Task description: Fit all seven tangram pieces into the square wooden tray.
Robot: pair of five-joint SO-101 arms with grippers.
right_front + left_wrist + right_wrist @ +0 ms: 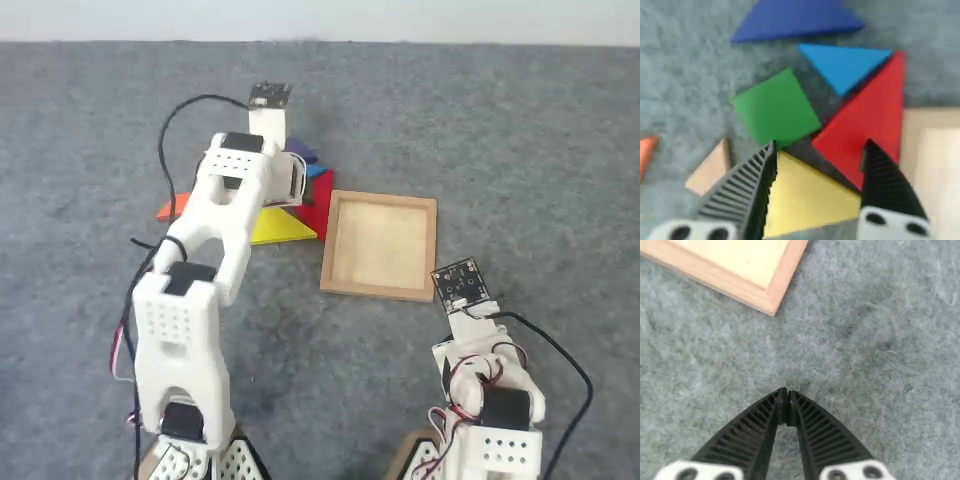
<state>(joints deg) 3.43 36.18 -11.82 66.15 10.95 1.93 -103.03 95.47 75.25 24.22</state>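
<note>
The square wooden tray (334, 250) lies on the grey carpet with nothing inside it; its corner (771, 295) shows in the right wrist view. To its left the tangram pieces cluster under the left arm: a yellow triangle (807, 200), red triangle (867, 125), green square (776, 107), light blue triangle (845, 65), dark blue piece (795, 20), a tan piece (710, 167) and an orange piece (170, 208). My left gripper (820, 152) hangs open over the yellow and red triangles. My right gripper (788, 397) is shut over bare carpet, near the tray's closest corner.
Grey carpet (520, 130) spreads all around the tray and pieces. The left arm's white body (225, 215) covers part of the piece cluster in the high view. The right arm's base (485, 400) stands below the tray.
</note>
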